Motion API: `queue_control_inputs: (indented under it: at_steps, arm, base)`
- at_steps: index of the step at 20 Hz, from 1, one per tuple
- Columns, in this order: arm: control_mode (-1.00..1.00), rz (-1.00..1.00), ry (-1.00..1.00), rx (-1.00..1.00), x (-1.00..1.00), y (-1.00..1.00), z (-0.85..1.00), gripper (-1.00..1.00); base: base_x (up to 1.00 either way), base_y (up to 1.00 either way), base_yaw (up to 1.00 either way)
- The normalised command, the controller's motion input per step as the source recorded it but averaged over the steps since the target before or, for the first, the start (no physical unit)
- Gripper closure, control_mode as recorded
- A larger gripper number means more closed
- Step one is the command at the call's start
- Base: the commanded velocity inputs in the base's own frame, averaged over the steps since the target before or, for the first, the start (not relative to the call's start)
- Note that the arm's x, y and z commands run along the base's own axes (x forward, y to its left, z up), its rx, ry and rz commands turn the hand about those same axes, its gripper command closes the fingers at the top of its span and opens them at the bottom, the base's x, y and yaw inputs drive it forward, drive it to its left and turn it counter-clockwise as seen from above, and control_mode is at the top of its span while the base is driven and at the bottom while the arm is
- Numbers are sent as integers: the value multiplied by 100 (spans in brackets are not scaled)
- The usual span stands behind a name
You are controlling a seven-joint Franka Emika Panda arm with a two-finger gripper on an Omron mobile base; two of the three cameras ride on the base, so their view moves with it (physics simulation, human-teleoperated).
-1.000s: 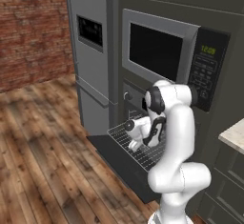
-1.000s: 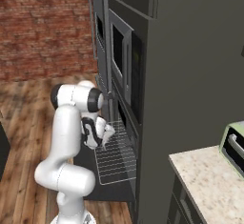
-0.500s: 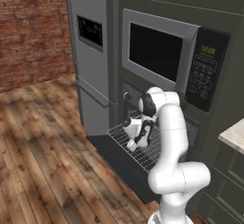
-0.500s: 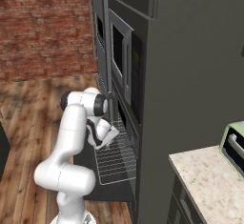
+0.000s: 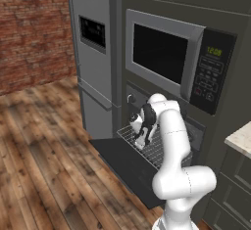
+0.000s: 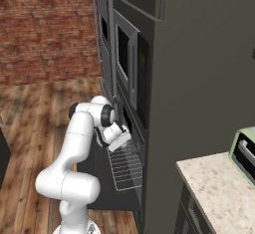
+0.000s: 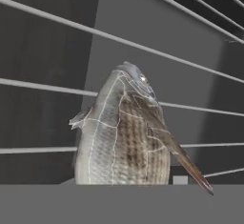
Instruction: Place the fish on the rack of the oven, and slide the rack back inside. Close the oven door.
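Hand view puts the fish [image 7: 125,132] right in front of our gripper [image 5: 140,143], just above the rack [image 7: 57,87] bars. We cannot tell how wide our jaws stand. Rack [image 5: 156,148] juts from the oven [image 5: 198,133] over the dropped door [image 5: 125,165].

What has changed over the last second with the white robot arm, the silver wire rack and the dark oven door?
The white arm has swung in from the side toward the oven front, pushing the pulled-out silver wire rack inward with its gripper. The hand view shows a grey-brown scaled fish just above the rack's bars. The rack has slid a little way in but still juts out, and the dark oven door stays folded down, open. The silver-framed microwave is unchanged.
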Motion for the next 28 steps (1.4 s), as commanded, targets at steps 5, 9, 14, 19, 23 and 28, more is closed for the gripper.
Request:
queue_control_inputs:
  at_steps: [5, 9, 14, 19, 23, 28]
  arm:
    - [-100, 0, 6, -2, 24, -4, -59, 100]
    - [-100, 0, 8, -5, 0, 4, -72, -100]
    - [-100, 0, 0, -4, -9, 0, -33, -100]
    - [-100, 0, -3, -4, -20, 4, 0, -100]
    - [-100, 0, -4, -3, -46, 16, 2, -100]
    - [-100, 0, -3, 0, -67, 26, 11, -100]
  base:
    - [0, 0, 0]
    - [0, 0, 0]
    - [0, 0, 0]
    - [0, 0, 0]
    - [0, 0, 0]
    - [0, 0, 0]
